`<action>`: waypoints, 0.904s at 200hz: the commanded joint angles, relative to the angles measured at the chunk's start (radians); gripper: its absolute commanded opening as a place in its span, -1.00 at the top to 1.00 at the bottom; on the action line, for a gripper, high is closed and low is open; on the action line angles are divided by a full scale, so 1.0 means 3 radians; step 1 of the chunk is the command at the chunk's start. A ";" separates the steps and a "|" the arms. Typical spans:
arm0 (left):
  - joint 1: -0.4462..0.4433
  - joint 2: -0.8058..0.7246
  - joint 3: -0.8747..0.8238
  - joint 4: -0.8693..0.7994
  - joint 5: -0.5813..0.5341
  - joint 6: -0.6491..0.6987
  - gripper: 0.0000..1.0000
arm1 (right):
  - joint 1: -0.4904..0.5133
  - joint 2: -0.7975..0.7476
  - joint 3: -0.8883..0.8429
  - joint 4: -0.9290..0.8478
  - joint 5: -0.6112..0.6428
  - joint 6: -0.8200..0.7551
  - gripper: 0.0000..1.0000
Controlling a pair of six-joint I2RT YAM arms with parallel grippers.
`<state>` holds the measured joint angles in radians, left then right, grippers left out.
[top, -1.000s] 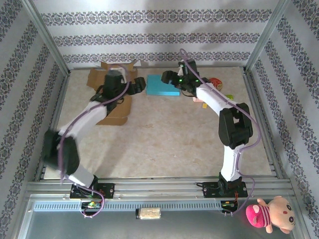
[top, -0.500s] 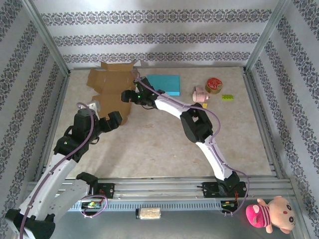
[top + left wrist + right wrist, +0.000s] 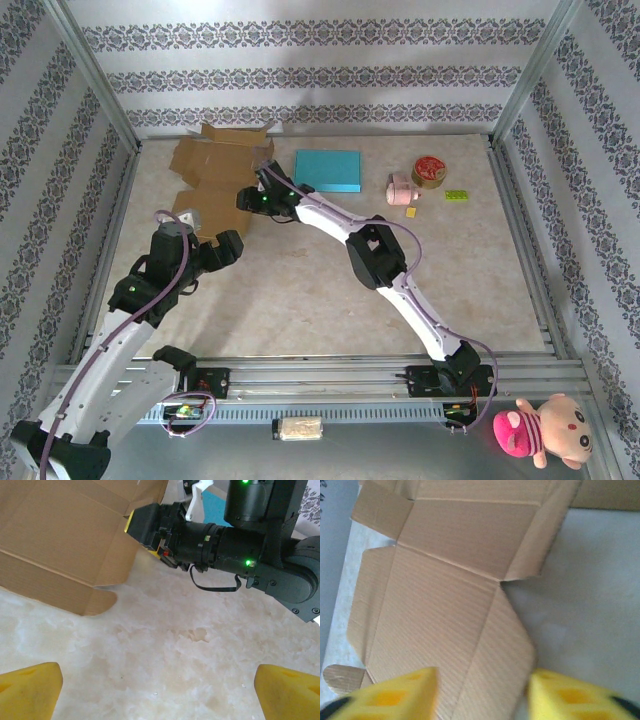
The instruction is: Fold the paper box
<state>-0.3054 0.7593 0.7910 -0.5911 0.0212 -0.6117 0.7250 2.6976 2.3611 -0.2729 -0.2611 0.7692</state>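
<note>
The flat, unfolded box is laid at the far left of the table. The left gripper is held spread wide above bare table just beside the box's near edge. The right gripper is set at the box's right edge, a flap lying between its part-closed fingers; whether it is pinched cannot be told.

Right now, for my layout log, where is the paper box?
Top view: the paper box lies unfolded far left, beside the blue pad, right gripper at its edge.

Box left of pad (apart)
</note>
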 commanded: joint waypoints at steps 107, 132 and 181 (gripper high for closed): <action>0.0234 0.0783 0.0430 0.0056 -0.0293 0.0523 -0.95 | -0.0412 -0.2516 -0.3191 -0.0012 -0.0544 -0.1130 0.58; 0.0284 0.1515 0.0857 -0.0234 -0.0392 0.0972 -0.84 | -0.0249 -0.2563 -0.3127 0.0137 -0.0220 -0.0811 0.30; 0.0121 0.3267 0.1897 -0.0634 -0.0894 0.1616 -0.69 | -0.0226 -0.2952 -0.3395 0.0410 0.0179 -0.0652 -0.24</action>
<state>-0.2409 1.5513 1.2240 -0.6582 -0.1352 -0.2714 0.6724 1.9099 1.3933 -0.1940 -0.2951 0.5560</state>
